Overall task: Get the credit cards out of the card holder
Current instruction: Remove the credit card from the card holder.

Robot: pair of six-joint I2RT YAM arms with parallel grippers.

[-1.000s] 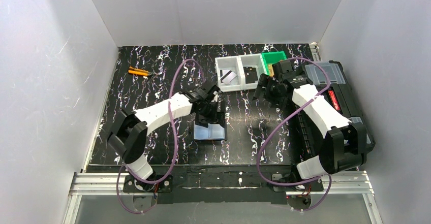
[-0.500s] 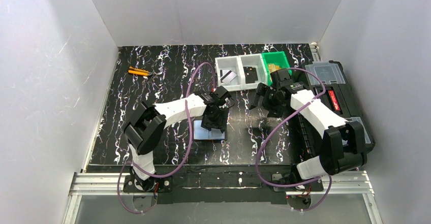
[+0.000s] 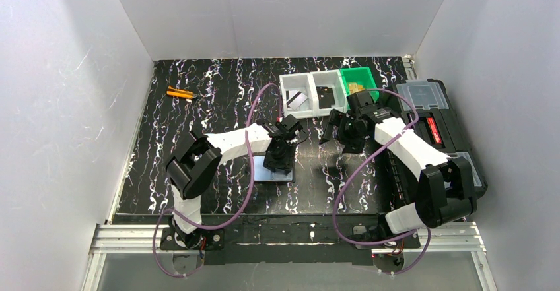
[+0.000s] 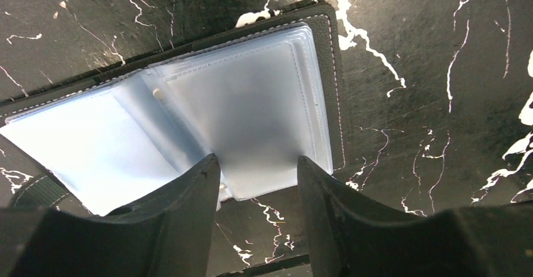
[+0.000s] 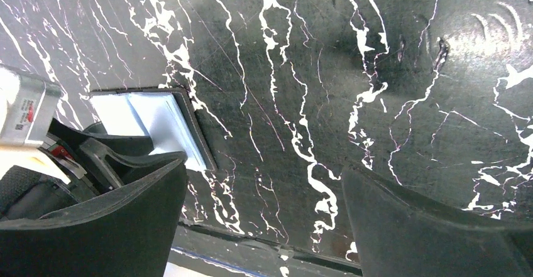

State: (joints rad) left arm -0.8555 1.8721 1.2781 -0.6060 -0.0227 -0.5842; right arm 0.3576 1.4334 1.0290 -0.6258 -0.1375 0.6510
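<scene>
The card holder (image 3: 259, 171) lies open on the black marbled table, its cloudy blue-grey plastic sleeves (image 4: 251, 95) facing up. I cannot make out a card inside the sleeves. My left gripper (image 4: 258, 159) hangs right over the holder's near edge, jaws partly apart, with a sleeve corner at the fingertips and table showing through the gap. In the top view the left gripper (image 3: 277, 161) covers most of the holder. One silvery credit card (image 3: 298, 99) lies in the white bin. My right gripper (image 5: 264, 164) is wide open and holds nothing, hovering just right of the holder (image 5: 160, 126).
A white two-compartment bin (image 3: 310, 80) and a green bin (image 3: 356, 74) stand at the back centre. A large black toolbox (image 3: 439, 126) fills the right edge of the table. Orange sticks (image 3: 179, 94) lie at the back left. White walls enclose three sides.
My left gripper has swung down over the open card holder and its jaws have narrowed. The right gripper has drifted a little left and nearer, still wide open.
</scene>
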